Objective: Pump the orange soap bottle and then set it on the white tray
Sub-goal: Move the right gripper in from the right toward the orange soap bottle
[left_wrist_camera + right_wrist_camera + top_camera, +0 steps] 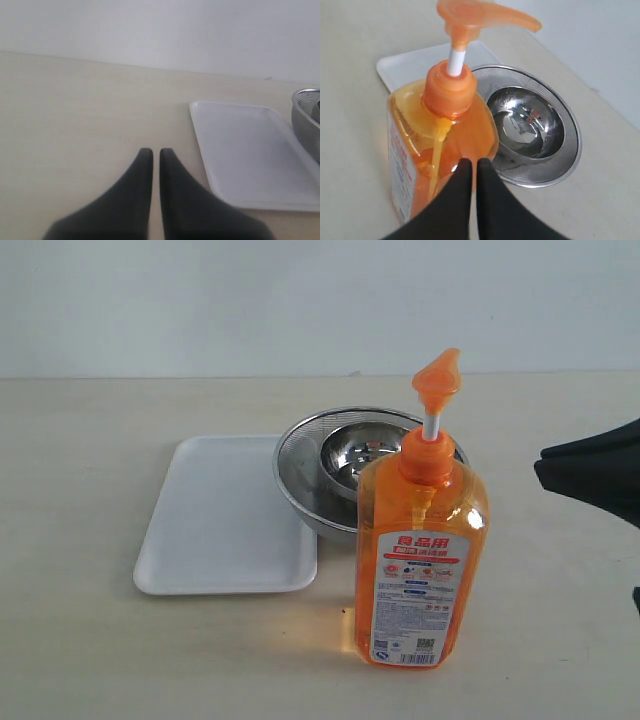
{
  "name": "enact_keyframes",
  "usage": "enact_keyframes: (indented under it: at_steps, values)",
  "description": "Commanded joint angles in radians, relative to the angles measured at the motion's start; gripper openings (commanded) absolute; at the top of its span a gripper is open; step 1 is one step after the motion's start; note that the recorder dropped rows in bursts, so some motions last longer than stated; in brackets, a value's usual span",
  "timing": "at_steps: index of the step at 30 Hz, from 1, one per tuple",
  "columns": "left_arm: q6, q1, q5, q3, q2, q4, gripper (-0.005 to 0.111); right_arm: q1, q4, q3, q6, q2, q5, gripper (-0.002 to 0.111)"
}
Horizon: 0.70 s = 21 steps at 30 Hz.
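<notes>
Standing beside round steel bowls (pixel 350 455), translucent rectangular orange soap bottle (pixel 420 540); left gripper (pixel 156 155) and right gripper (pixel 474 165) pressed together

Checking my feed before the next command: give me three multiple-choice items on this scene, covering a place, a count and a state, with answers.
1. Where does the orange soap bottle stand?
A. On the table, off the white tray
B. On that tray
C. Held in the air

2. How many steel bowls show?
A. One
B. Three
C. Two, one nested in the other

3. What state is the pump head in?
A. Pushed fully down
B. Raised, with the white stem bare
C. Unscrewed and gone

Answers:
1. A, since the bottle's base rests on bare table to the right of the tray in the exterior view.
2. C, since a smaller bowl sits inside the wider mesh one.
3. B, since the stem shows between the head and the collar.
</notes>
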State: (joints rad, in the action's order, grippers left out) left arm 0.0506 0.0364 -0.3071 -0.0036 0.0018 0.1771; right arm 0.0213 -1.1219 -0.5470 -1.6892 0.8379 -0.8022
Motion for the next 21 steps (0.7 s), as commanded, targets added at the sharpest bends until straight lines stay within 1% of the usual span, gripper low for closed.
enact_keyframes:
  at_steps: [1,9,11,14,15,17,18,21]
  values:
    - [-0.007,0.003,0.012,0.004,-0.002,-0.003,0.005,-0.001,-0.013,-0.01,-0.006,0.001,-0.021,0.0]
    - [-0.007,0.003,0.012,0.004,-0.002,-0.003,0.005,-0.001,-0.014,-0.01,-0.006,0.001,-0.021,0.001]
    - [-0.007,0.003,0.012,0.004,-0.002,-0.003,0.005,-0.001,-0.014,-0.01,-0.006,0.001,-0.021,0.009]
    - [-0.007,0.003,0.012,0.004,-0.002,-0.003,0.005,-0.001,-0.016,-0.01,0.004,0.001,-0.01,0.033]
    - [-0.007,0.003,0.012,0.004,-0.002,-0.003,0.005,-0.001,-0.019,-0.01,0.006,0.001,-0.005,0.045]
    - [-0.007,0.003,0.012,0.004,-0.002,-0.003,0.005,-0.001,-0.04,-0.01,0.006,0.003,-0.003,0.058]
    - [-0.007,0.003,0.012,0.004,-0.002,-0.003,0.005,-0.001,-0.06,-0.01,0.006,0.006,0.003,0.062]
    - [-0.007,0.003,0.012,0.004,-0.002,-0.003,0.005,-0.001,-0.185,-0.01,0.006,0.042,0.011,0.062]
